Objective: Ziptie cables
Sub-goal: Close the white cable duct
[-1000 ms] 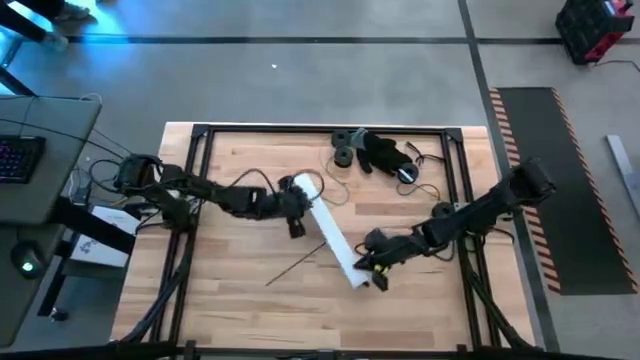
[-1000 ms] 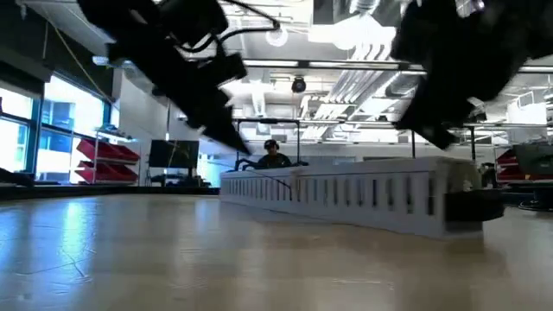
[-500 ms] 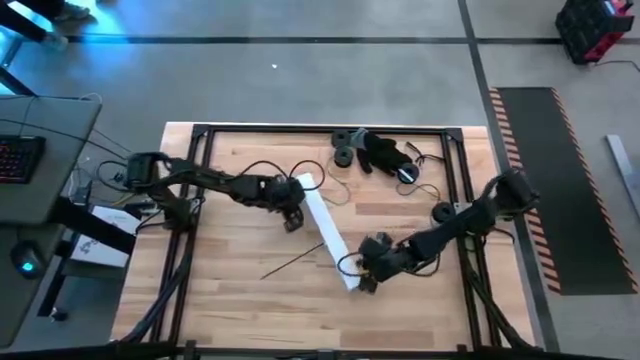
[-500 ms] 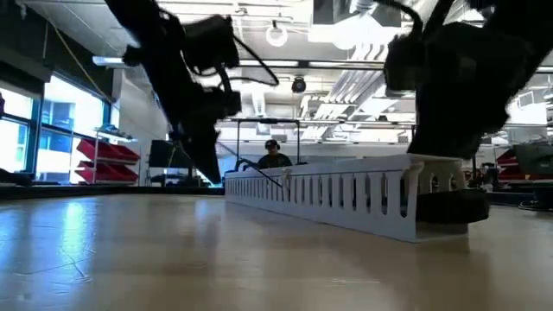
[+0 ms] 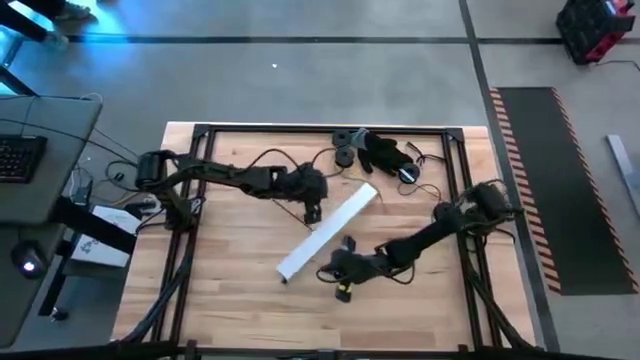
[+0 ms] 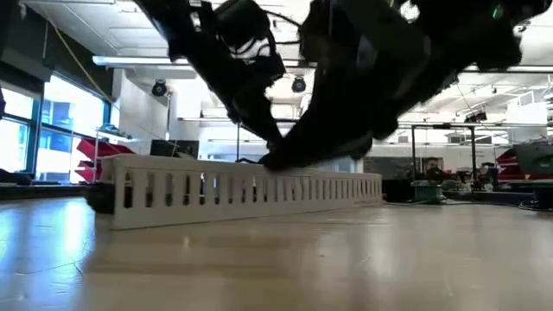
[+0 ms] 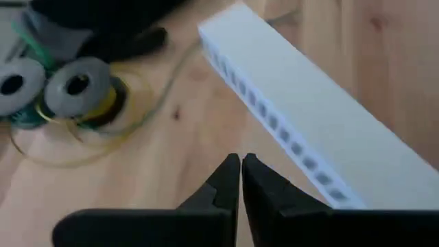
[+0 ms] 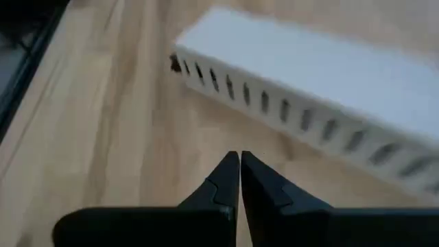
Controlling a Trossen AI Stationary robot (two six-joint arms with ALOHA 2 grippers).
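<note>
- The cables cannot be made out in any view. No red, blue, grey or yellowish bundle lies in the open on the table (image 5: 230, 300), and whether it sits inside the white slotted duct (image 5: 328, 232) cannot be told.
- The duct lies flat near the middle of the table. Its long axis runs on a slant from the front-left toward the back edge, where the wire spools (image 5: 345, 155) lie.
- The left gripper (image 7: 241, 159) has its fingers pressed together and holds nothing. It is just beside the duct's back end, on the spool side.
- The right gripper (image 8: 239, 156) is likewise pinched closed and empty. It is close to the duct's front end and faces its slotted side wall.
- Each arm has one end of the duct within reach, and neither is clearly nearer to the cables.
- Judgement: either pincer must spread before it can take anything, and the wires must first be found, most likely along the duct's length.
</note>
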